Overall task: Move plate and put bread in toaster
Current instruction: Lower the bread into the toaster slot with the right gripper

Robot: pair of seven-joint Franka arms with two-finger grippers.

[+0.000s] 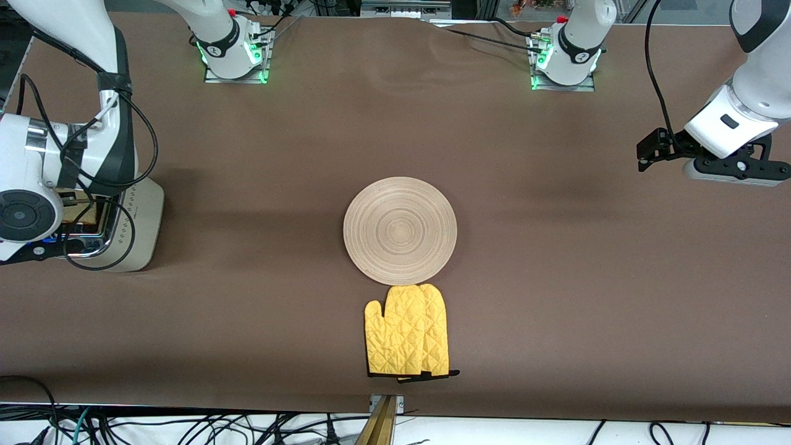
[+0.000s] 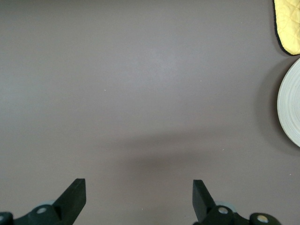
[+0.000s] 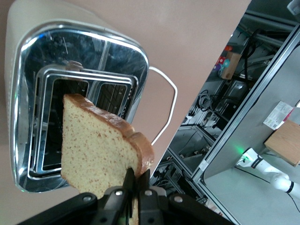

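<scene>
The right gripper point(image 3: 132, 187) pinches the bread point(image 3: 101, 157) by its crust above the toaster point(image 1: 139, 232); tilted like this, the slice may catch the slot's edge. The plate point(image 1: 400, 230) sits mid-table, touching the mitt point(image 1: 408, 330). The left gripper point(image 2: 139, 199) waits open over bare table.

A yellow quilted oven mitt point(image 1: 408, 330) lies flat on the brown surface point(image 1: 556, 296), thumb toward the right arm's end.
</scene>
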